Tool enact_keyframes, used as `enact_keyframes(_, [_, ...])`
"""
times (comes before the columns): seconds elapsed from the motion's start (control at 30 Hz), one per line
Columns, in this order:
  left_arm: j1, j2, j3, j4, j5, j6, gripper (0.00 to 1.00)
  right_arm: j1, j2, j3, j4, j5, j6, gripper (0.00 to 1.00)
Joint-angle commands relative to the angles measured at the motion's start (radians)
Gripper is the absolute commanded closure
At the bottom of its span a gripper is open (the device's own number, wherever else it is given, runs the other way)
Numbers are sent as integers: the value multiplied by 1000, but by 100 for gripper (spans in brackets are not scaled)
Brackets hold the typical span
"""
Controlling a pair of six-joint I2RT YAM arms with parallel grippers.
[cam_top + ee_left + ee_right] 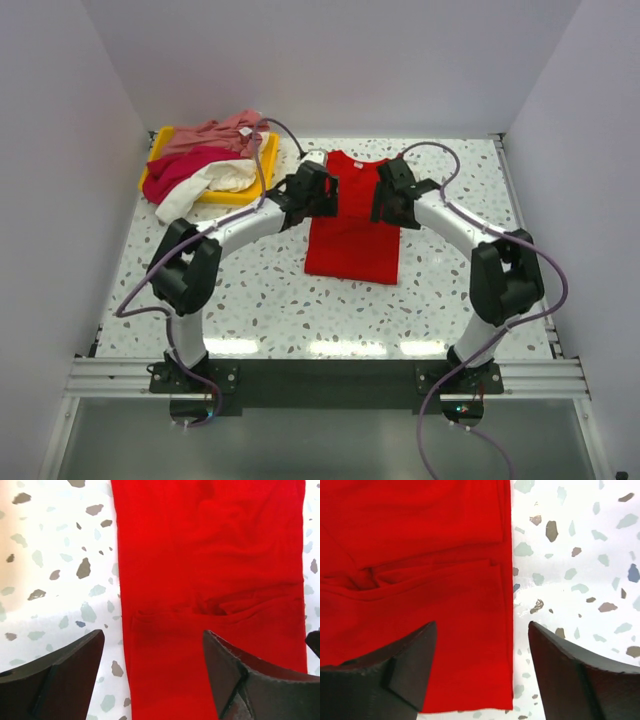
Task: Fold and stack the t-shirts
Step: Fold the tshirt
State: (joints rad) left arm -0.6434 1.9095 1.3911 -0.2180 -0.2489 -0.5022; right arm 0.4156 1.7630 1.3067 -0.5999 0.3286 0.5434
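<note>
The bright red t-shirt (352, 228) lies flat in the middle of the table, folded into a long strip with its sleeves tucked in. My left gripper (322, 192) is open and empty above the strip's left edge, which shows in the left wrist view (210, 580). My right gripper (385, 195) is open and empty above the strip's right edge, which shows in the right wrist view (420, 580). The dusty pink shirt (215, 134), the crimson-magenta shirt (175, 170) and the cream-white shirt (210, 182) lie crumpled in a heap at the back left.
The yellow tray (268, 152) holds the heap of shirts at the back left corner. White walls close the table on three sides. A metal rail (320, 378) runs along the near edge by the arm bases.
</note>
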Motion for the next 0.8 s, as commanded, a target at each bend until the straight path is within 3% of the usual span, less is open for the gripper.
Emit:
enact_keyframes(0.0, [7,-116,34,-21,-62,45,15,-5,-132,51,-46,44,-14,22])
enact_keyframes(0.17, [7,-249,-166,12,-53,28,12,-5,-285,-58,-35,9,-26,19])
enact_keyframes(0.47, [5,-444,-522,129,46,-27,13,-5,-425,-318,11,-102,7,19])
enact_keyframes(0.77, [-7,-464,-652,203,142,-71,14,-5,-455,-501,115,-224,65,20])
